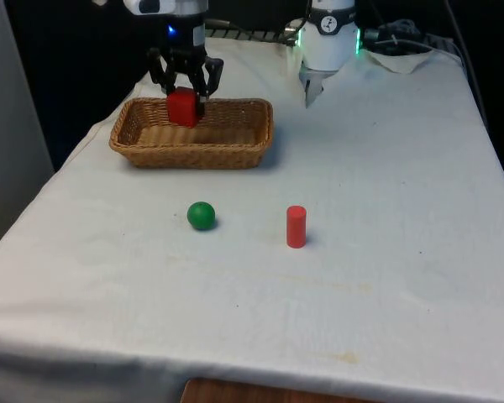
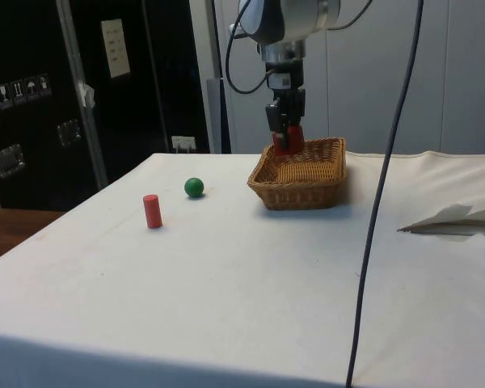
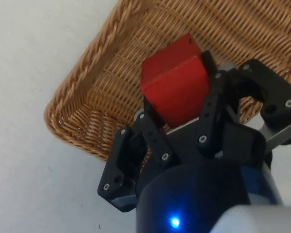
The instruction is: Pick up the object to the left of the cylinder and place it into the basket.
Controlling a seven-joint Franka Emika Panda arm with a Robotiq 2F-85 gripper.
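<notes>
White cloth (image 1: pixel 386 294) covers the table, lightly creased, with a wide bare stretch along the near edge. Farther back a red cylinder (image 1: pixel 296 227) stands upright, and a green ball (image 1: pixel 201 215) sits apart on the front view's left of it. Beyond them lies a wicker basket (image 1: pixel 235 155). Above its interior the gripper (image 1: pixel 185 99) hangs, jaws clamped on a red cube (image 1: pixel 182 107). Dark cabinets behind carry unreadable labels.

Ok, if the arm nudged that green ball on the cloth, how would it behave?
The green ball is round, so it would probably roll. The cloth may slow it. It looks solid, so likely stiff.
</notes>
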